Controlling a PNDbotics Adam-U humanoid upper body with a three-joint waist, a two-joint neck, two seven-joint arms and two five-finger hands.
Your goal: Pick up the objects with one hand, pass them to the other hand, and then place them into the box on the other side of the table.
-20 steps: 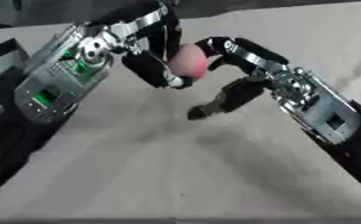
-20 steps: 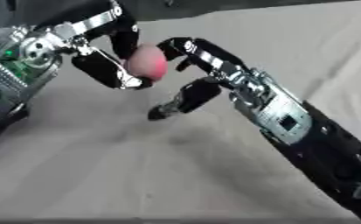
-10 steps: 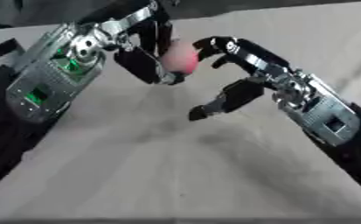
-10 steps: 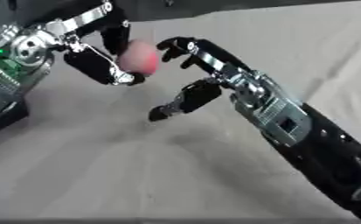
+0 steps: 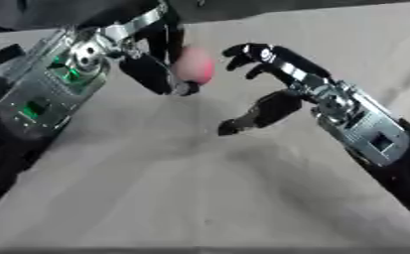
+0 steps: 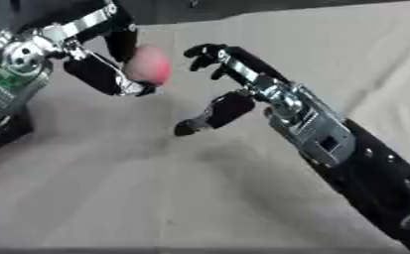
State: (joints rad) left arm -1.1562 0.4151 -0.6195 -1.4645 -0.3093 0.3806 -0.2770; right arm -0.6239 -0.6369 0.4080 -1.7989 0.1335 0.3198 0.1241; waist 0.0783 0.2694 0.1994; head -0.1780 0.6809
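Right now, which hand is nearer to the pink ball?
Left. The left hand has its fingers curled around the pink ball and holds it above the table. The right hand is open just to its right, with a small gap.

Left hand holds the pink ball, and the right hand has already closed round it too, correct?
Not quite. The left hand does hold the pink ball, but the right hand is open beside it, fingers and thumb spread and apart from the ball. The left eye view shows the gap.

A round pink object [image 5: 193, 68] sits gripped in the left robot hand [image 5: 160, 59], raised above the table.
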